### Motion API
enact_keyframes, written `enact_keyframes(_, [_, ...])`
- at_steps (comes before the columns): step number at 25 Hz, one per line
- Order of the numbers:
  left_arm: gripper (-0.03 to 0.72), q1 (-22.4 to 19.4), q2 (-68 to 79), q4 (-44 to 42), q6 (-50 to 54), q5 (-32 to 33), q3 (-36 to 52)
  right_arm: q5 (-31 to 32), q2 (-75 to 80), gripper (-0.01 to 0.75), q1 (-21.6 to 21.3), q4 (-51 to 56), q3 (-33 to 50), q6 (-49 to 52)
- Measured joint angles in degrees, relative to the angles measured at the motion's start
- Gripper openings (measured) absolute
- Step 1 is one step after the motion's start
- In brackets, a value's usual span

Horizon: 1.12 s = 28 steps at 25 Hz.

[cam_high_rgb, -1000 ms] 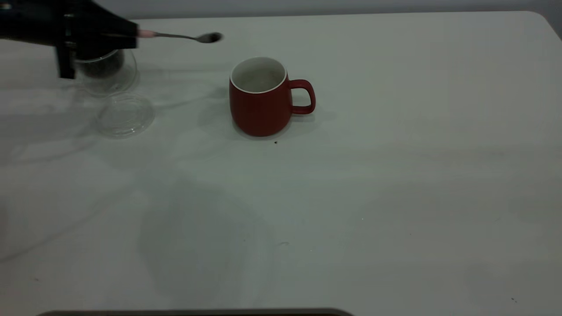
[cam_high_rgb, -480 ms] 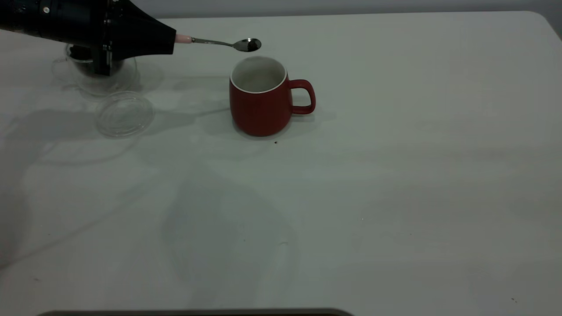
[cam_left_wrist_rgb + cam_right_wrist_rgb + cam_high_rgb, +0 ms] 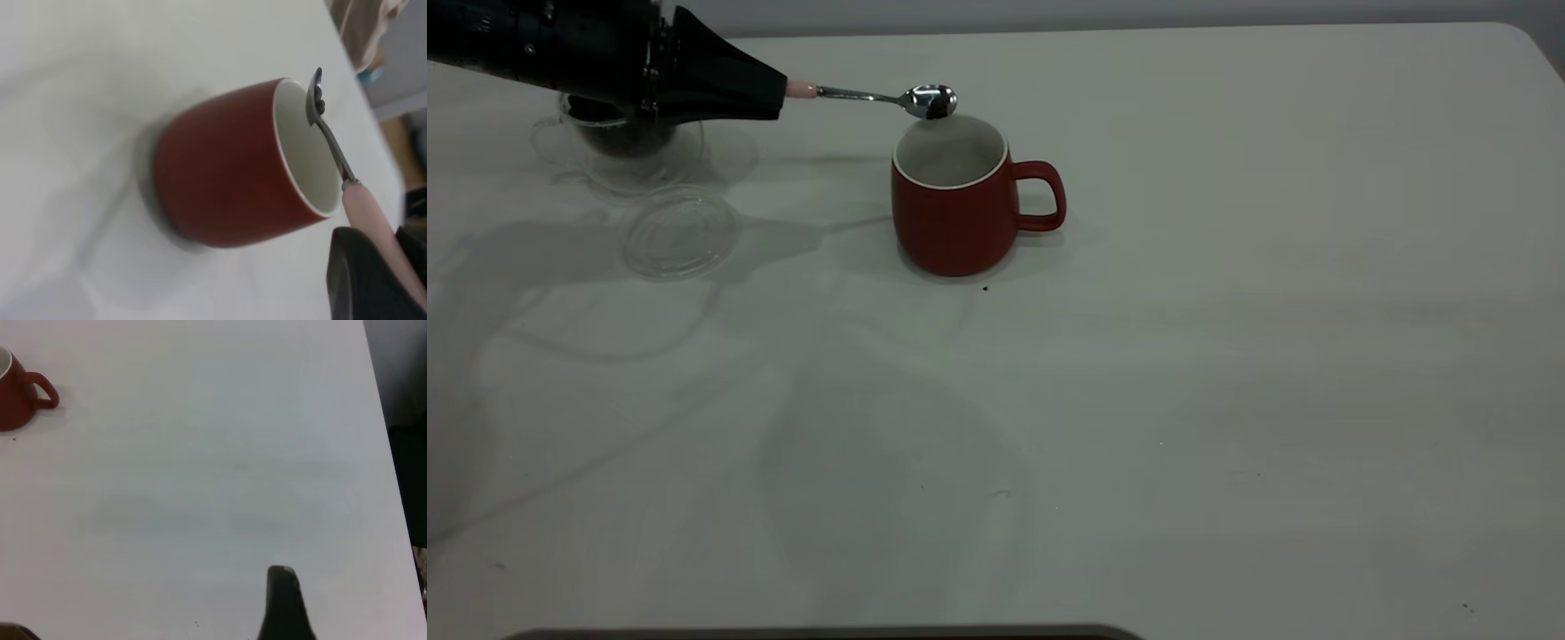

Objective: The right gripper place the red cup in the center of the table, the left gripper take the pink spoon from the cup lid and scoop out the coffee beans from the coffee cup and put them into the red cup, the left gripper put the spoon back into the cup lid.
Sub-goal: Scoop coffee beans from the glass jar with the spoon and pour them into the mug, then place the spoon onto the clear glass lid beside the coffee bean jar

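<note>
The red cup (image 3: pixel 956 200) stands upright near the middle of the table (image 3: pixel 1227 356), handle to the right. My left gripper (image 3: pixel 778 89) is shut on the pale handle of the pink spoon (image 3: pixel 871 95). The spoon bowl hangs tilted over the cup's far rim with a few coffee beans (image 3: pixel 936 109) in it. The left wrist view shows the red cup (image 3: pixel 227 167), the spoon (image 3: pixel 330 143) across its mouth and a bean (image 3: pixel 321 105) in the bowl. The coffee cup (image 3: pixel 636 160) with beans sits behind the left arm. The empty cup lid (image 3: pixel 680 231) lies in front of it. My right gripper (image 3: pixel 150 603) is open and empty, far right.
A dark speck lies on the table just in front of the red cup. The table's right edge (image 3: pixel 383 453) runs close to my right gripper. A dark strip (image 3: pixel 827 633) lines the near edge.
My left gripper has carried the spoon rightward from above the coffee cup to above the red cup. The spoon bowl has dipped and tilted at the rim.
</note>
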State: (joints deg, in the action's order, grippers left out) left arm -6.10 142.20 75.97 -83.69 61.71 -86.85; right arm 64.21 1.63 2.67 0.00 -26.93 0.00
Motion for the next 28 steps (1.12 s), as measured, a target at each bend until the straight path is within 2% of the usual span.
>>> enact_keyframes(6, [0.123, 0.49, 0.0, 0.0, -15.31, -0.07, 0.0, 0.0, 0.0, 0.557, 0.0, 0.0, 0.0, 0.34])
enact_keyframes(11, [0.123, 0.49, 0.0, 0.0, -16.51, 0.08, 0.0, 0.0, 0.0, 0.557, 0.0, 0.0, 0.0, 0.0])
enact_keyframes(15, [0.123, 0.13, -1.63, -0.42, -15.51, 2.76, 0.0, 0.0, 0.0, 0.557, 0.0, 0.0, 0.0, 0.0])
enact_keyframes(21, [0.123, -2.03, -10.96, -3.3, -5.39, 4.0, 0.0, 0.0, 0.0, 0.557, 0.0, 0.0, 0.0, 0.0])
enact_keyframes(28, [0.123, -7.41, -23.44, -13.56, 15.14, 5.31, 0.0, 0.0, 0.0, 0.557, 0.0, 0.0, 0.0, 0.0])
